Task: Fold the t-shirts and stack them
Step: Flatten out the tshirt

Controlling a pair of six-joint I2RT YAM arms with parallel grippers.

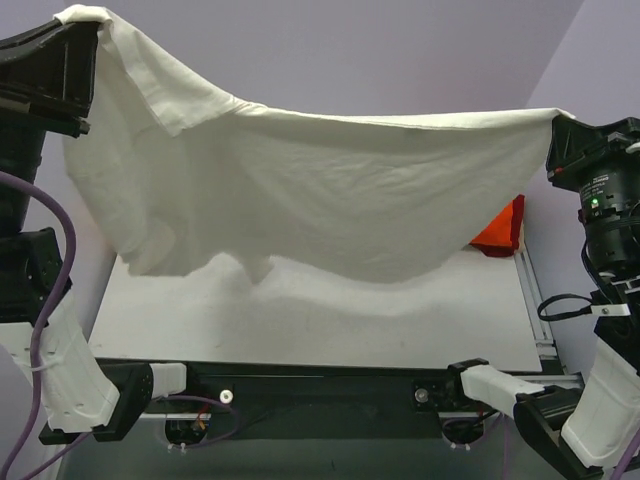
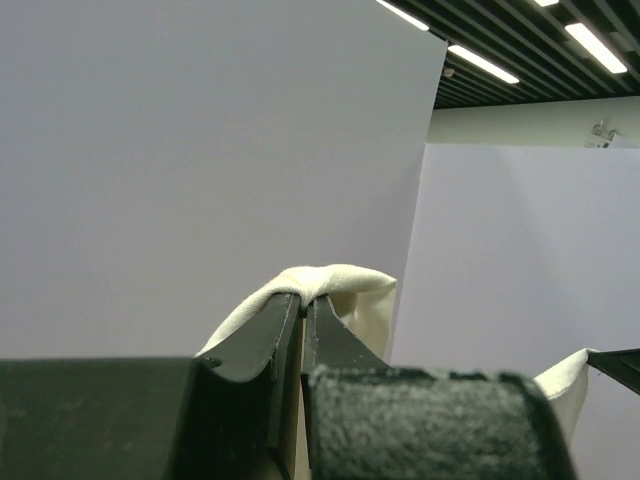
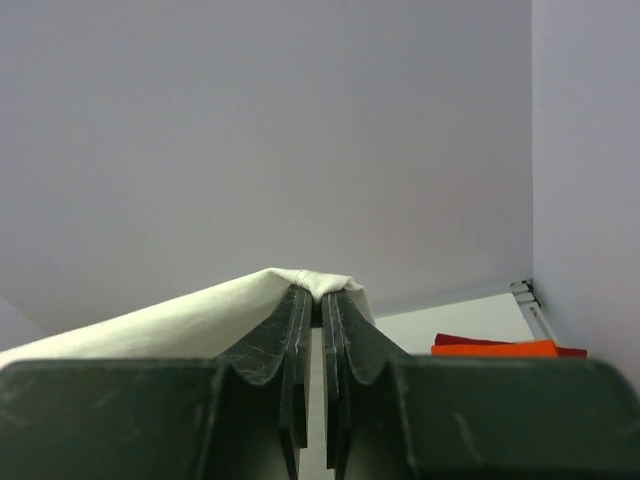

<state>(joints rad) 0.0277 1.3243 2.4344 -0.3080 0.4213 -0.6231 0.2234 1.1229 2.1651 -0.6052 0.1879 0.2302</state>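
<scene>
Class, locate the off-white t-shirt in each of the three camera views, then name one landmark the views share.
Top external: the off-white t-shirt hangs spread across the upper middle, above the table.
Left wrist: a bunched corner at lower centre, pinched in the left tool.
Right wrist: an edge running from lower left to centre, pinched in the right tool.
Shared landmark: the pale purple wall behind it in every view.

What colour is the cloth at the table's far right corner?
Orange-red cloth, seen best in the top view.
</scene>
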